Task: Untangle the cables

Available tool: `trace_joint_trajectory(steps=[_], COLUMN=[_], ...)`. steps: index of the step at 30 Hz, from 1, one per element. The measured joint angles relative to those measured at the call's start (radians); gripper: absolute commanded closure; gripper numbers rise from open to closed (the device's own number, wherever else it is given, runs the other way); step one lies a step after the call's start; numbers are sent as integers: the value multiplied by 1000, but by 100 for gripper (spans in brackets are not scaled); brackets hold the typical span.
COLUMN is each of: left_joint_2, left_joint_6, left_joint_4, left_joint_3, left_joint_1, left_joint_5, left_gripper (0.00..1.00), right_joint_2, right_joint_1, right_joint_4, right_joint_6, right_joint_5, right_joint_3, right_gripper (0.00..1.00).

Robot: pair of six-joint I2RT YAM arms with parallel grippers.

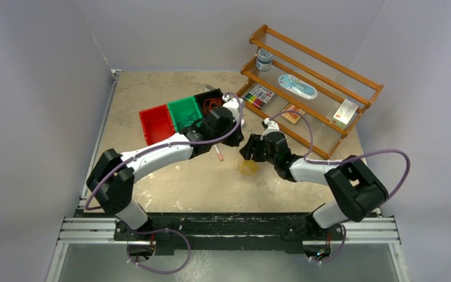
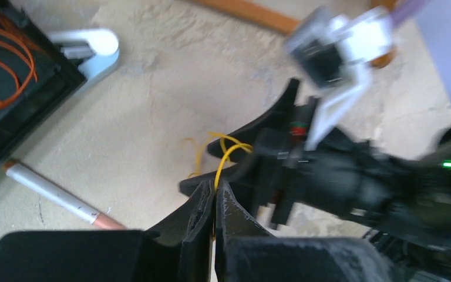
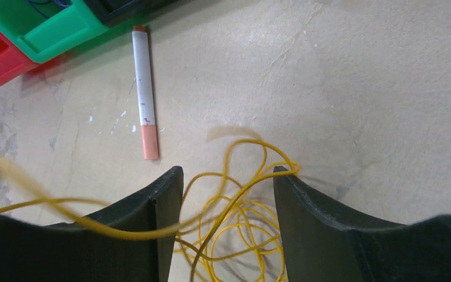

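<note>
Cable [image 1: 248, 168] between two hands.
Left hand [image 2: 214, 191] clamps a yellow strand; right hand [image 3: 228, 176] spread wide over the coil on the surface [image 1: 170, 182].

Table [image 1: 182, 188]: bins [image 1: 157, 124], rack [image 1: 323, 57], pen [image 1: 218, 154], cable [image 1: 248, 168]

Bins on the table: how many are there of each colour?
Red bin: 1
Green bin: 1
Black bin: 1
Total: 3
</note>
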Motion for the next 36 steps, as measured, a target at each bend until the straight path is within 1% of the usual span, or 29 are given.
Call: trace_joint_trajectory(steps=[4, 9, 17, 18, 19, 23, 26, 29, 33, 36], left_joint_2=[-43, -98, -111, -110, -110, -93, -74, -43, -19, -10], left_joint_6=[4, 20, 87, 99, 103, 149, 183, 225, 274, 314], left_joint_4=[-83, -179, -340, -367, -371, -436, -478, -520, -542, -548], left_joint_3=[106, 289, 567, 613, 623, 739, 806, 896, 1002, 1080], left_joint_1=[-10, -15, -15, -15, -15, -15, -15, -15, -15, -15], left_joint_5=[-4, -34, -139, -164, -171, -245, -304, -389, -500, -575], left_gripper=[100, 100, 100, 100, 100, 100, 100, 100, 100, 100], right_joint_2=[56, 107, 156, 158, 161, 165, 165, 165, 165, 165], right_joint_1=[0, 0, 0, 0, 0, 0, 0, 0, 0, 0], right_joint_4=[59, 124, 198, 206, 213, 241, 261, 274, 280, 283], right_joint_6=[6, 6, 6, 6, 6, 6, 6, 7, 8, 8], right_joint_5=[-4, -26, -32, -34, -35, -51, -57, -64, -79, -82], right_joint_3=[10, 12, 11, 11, 11, 0, -10, -22, -40, -51], right_gripper=[42, 48, 52, 53, 55, 63, 63, 61, 57, 56])
